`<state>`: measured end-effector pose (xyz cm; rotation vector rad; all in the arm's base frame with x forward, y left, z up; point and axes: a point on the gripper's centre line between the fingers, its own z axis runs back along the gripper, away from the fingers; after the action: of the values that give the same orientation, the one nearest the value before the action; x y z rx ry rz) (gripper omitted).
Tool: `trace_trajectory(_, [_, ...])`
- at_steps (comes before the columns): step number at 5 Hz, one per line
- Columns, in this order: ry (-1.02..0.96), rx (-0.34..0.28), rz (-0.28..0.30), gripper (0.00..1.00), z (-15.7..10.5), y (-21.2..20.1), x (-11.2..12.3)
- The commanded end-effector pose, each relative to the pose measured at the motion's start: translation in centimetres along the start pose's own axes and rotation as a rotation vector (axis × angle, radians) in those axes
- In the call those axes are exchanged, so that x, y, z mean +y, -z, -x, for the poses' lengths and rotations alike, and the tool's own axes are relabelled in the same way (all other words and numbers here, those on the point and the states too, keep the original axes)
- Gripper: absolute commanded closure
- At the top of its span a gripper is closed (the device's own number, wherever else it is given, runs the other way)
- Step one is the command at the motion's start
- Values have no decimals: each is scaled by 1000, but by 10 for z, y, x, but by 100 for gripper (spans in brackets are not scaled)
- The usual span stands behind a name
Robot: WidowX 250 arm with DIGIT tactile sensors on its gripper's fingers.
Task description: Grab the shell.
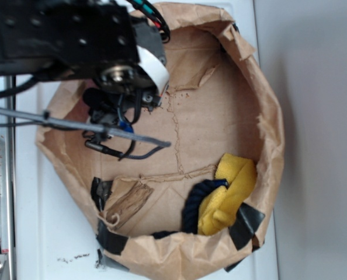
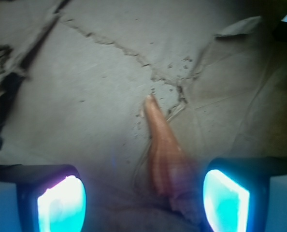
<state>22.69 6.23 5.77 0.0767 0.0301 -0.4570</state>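
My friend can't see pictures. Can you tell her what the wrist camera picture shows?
A glossy orange-brown pointed shell lies on creased brown paper, its thin tip pointing away from the camera. Its wider end sits between the gripper's two glowing blue-white finger pads, nearer the right one, and the jaws are apart. The picture is a bit blurry.

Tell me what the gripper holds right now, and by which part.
Nothing yet. The gripper is open; the shell lies between the jaws, wide end toward the right one, tip pointing away. Contact cannot be told.
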Motion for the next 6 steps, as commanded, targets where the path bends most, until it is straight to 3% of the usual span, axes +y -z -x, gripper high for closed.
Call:
trace_trajectory(1, [-18,-21,-59,0,-21,-1,9])
trace_trajectory(6, [24,-35,-130,0,-15,29,5])
